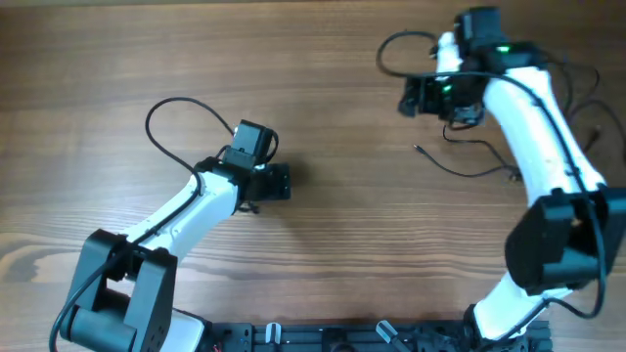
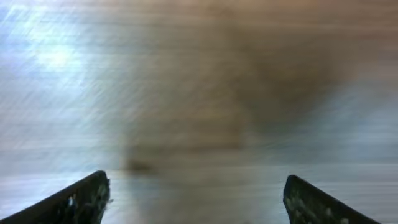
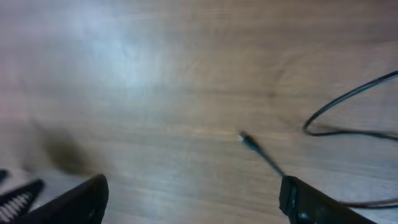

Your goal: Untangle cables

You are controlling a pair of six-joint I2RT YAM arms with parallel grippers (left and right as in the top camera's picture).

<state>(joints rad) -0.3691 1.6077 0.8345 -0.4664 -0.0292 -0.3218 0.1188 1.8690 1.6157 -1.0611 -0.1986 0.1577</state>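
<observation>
Gaping wide, my left claw (image 2: 196, 190) and right claw (image 3: 193, 190) grip nothing. One thin black metal-tipped cable (image 3: 264, 158) lies loose on the brown wooden bench (image 1: 323, 88) at 3 o'clock, near my right claw.

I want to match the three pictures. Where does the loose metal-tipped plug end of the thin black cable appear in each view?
Overhead: the plug end lies right of centre, in the upper half, on bare wood.
Right wrist: the plug end is near the middle, its cable running down and right.
Left wrist: not in it.
Shared landmark: the wooden table, seen in all three.
</observation>
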